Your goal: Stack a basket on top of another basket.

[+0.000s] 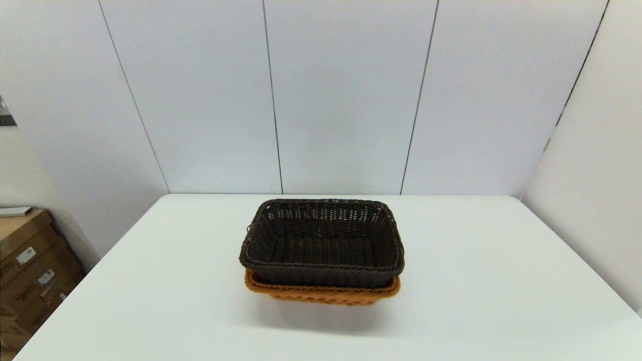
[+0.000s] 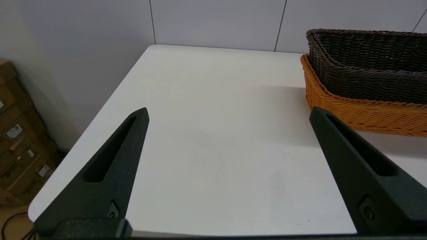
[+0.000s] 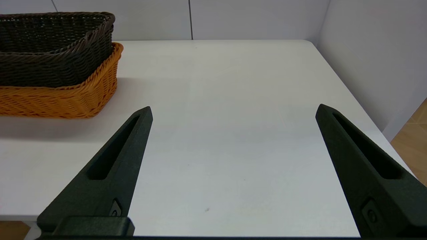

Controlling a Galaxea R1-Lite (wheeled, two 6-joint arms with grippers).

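The dark basket [image 1: 321, 243] is already sitting nested in the orange basket [image 1: 321, 293] mid-table, both grippers, left [image 2: 228, 113] and right [image 3: 233, 111], are hanging back wide open and empty, and I'm guessing that wicker's light and stiff, easiest grabbed by the braided rim.

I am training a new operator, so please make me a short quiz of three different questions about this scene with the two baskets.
1. True or false: the dark brown basket sits nested in the orange basket.
2. Multiple choice: the left end effector is A) shut on the dark brown basket, B) open over bare table, apart from the baskets, C) inside the orange basket.
3. Fill in: the right end effector is open and holds ____.

Key
1. True; only the orange rim and lower wall show below it.
2. B.
3. Nothing; it is over the white table, beside the stack.
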